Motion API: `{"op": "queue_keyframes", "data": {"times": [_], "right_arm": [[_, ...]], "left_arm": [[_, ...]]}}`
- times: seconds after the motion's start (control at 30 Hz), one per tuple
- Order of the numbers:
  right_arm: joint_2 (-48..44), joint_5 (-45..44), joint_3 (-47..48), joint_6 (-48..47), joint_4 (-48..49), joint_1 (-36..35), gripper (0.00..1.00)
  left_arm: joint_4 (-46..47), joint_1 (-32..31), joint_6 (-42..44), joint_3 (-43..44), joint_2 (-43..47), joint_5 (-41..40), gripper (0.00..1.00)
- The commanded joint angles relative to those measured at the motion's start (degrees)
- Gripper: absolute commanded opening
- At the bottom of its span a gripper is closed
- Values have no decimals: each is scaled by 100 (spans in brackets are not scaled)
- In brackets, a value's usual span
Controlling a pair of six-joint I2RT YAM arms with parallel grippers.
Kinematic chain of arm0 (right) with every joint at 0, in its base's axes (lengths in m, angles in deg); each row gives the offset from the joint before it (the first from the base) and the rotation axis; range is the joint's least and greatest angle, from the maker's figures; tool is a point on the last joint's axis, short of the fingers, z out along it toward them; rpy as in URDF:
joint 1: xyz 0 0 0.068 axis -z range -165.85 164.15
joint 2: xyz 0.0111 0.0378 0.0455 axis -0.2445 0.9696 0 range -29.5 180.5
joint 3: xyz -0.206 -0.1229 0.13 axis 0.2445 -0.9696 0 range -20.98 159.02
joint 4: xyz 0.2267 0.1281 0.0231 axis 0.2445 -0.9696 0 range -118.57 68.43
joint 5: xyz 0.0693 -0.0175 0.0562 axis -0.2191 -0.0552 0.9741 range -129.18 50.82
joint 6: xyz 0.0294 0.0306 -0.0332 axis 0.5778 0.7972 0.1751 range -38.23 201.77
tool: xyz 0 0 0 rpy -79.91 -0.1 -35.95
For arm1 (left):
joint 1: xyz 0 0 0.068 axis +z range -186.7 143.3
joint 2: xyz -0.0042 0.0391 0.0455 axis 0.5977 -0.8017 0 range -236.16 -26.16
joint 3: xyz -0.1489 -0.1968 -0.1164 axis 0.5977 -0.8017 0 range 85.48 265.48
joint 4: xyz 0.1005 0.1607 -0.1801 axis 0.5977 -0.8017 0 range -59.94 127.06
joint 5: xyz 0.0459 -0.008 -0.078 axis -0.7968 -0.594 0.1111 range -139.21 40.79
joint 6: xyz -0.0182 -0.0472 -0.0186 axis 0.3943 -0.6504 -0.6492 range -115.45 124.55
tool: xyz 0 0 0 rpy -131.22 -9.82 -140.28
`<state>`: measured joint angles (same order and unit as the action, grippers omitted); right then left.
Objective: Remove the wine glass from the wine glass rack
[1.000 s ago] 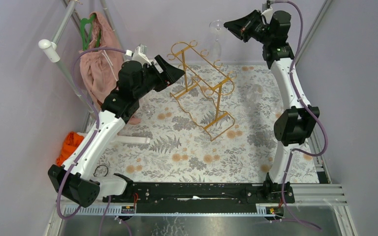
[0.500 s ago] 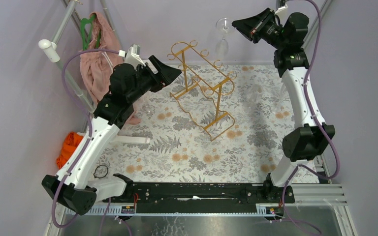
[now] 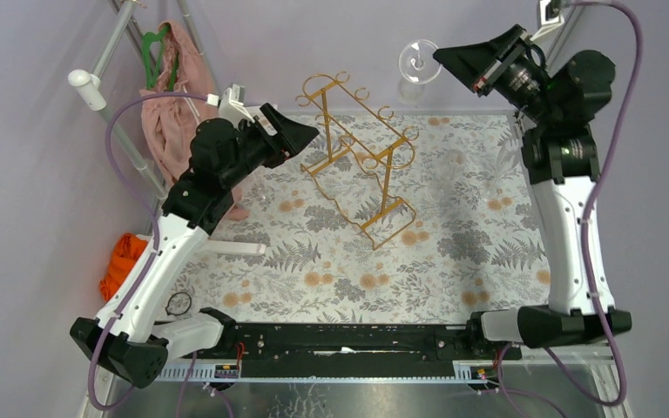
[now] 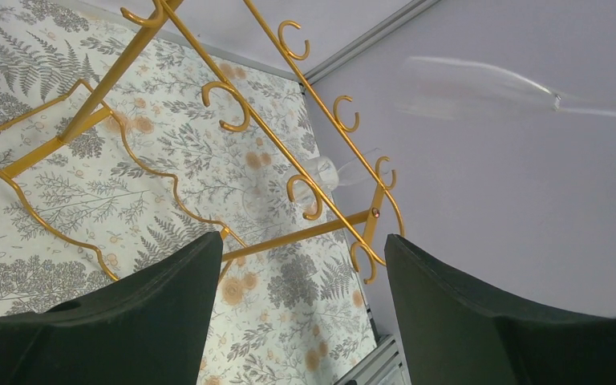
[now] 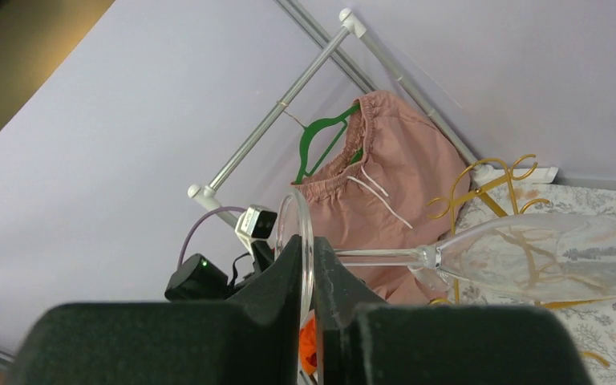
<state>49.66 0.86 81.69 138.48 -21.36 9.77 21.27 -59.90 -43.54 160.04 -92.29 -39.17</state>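
The gold wire wine glass rack point(image 3: 359, 155) stands at the middle back of the floral mat; its hooks also show in the left wrist view point(image 4: 233, 120). My right gripper point(image 3: 442, 59) is shut on the round foot of the clear wine glass point(image 3: 416, 68), holding it in the air to the right of the rack and clear of it. In the right wrist view the foot point(image 5: 305, 265) is pinched between the fingers and the bowl point(image 5: 545, 257) points right. My left gripper point(image 3: 312, 131) is open and empty, just left of the rack's top.
A pink garment point(image 3: 174, 104) on a green hanger point(image 3: 152, 48) hangs from a metal clothes stand point(image 3: 104, 87) at back left. An orange cloth point(image 3: 122, 257) lies at the left edge. Purple walls close in behind and on both sides.
My right arm has swung right and up, carrying the wine glass farther from the rack. My left gripper has hardly moved.
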Motion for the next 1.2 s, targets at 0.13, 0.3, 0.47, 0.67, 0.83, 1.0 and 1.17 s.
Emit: {"op": "queue_keyframes", "data": {"times": [0.13, 0.3, 0.47, 0.67, 0.83, 1.0, 1.17], "right_arm": [[-1399, -52, -151, -870, -813, 12, 0], [-2014, -118, -141, -1158, -1295, 8, 0], [-2466, -135, -186, -1249, -1520, 11, 0], [-2802, -107, -152, -1327, -1762, 8, 0], [-2962, 116, -268, -1101, -1565, 12, 0], [-3099, 482, -585, -652, -971, 11, 0], [-3176, 637, -731, -479, -555, 11, 0]], "left_arm": [[412, 5, -57, -227, 311, 114, 82], [501, -17, -68, -308, 436, 129, 82], [621, -59, -83, -379, 536, 155, 82], [1001, -169, -36, -486, 662, 378, 83], [1467, -245, 129, -443, 648, 859, 83], [2168, -264, 192, -506, 628, 1433, 83], [3736, -261, -105, -981, 579, 2310, 84]]}}
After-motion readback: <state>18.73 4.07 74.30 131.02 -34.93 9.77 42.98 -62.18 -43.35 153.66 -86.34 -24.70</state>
